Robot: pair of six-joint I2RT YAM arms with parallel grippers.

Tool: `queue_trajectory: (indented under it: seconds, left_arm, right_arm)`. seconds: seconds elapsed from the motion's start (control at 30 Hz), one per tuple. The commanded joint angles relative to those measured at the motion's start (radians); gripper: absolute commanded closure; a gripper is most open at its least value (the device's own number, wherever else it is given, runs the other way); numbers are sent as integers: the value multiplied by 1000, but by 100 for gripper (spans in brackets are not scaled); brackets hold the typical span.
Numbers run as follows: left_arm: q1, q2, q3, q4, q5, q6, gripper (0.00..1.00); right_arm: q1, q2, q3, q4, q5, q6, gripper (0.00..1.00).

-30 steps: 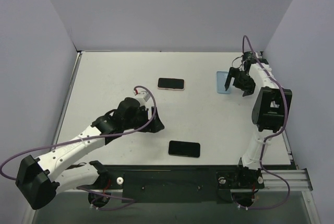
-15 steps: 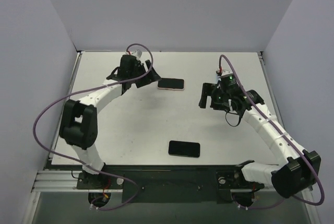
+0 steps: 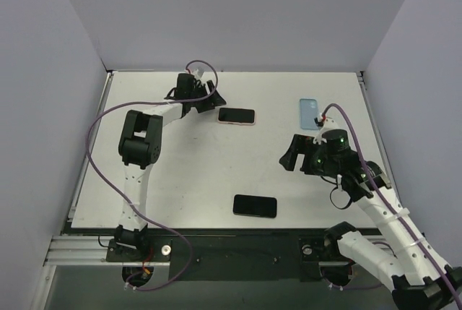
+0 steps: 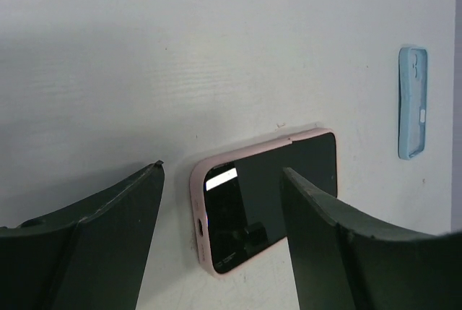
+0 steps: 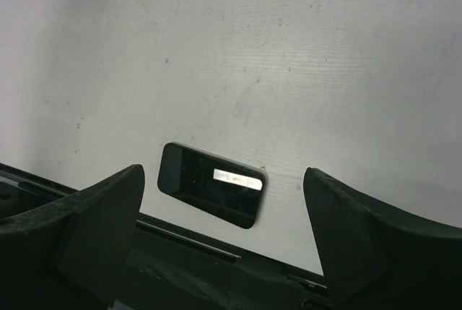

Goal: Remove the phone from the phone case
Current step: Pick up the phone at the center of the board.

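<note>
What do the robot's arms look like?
The left arm and right arm are thin white tubes with chunky black joints. A purple cable loops along each one. Each arm ends in two dark, wedge-shaped fingers.

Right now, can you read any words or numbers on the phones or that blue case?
No words, numbers or signs can be read anywhere.
pink-cased phone: screen dark, only a streak of glare.
bare black phone: screen dark, only glare.
blue case: one tiny pale mark, too small to read.
</note>
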Motion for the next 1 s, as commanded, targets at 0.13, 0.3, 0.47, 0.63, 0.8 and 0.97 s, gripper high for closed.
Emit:
queue_trajectory:
  seconds: [0.13, 0.3, 0.47, 0.63, 0.8, 0.97]
  left_arm:
    - [0, 116, 60, 153, 214, -115, 25]
    - [-14, 92, -19, 158, 309, -107, 27]
    - [-34, -54, -238, 185, 310, -77, 27]
    - [-110, -166, -374, 192, 248, -51, 28]
    - [-222, -189, -356, 20, -61, 24, 18]
    - [-331, -73, -92, -351, -362, 103, 13]
  right_arm:
    - [5, -110, -31, -2, 14, 42, 14]
    - [5, -118, -20, -22, 16, 31, 14]
    - [5, -150, -41, -27, 25, 34, 14]
    - [2, -179, -77, -28, 42, 31, 14]
    - [2, -215, -87, -33, 45, 34, 14]
    - [1, -236, -87, -42, 59, 25, 14]
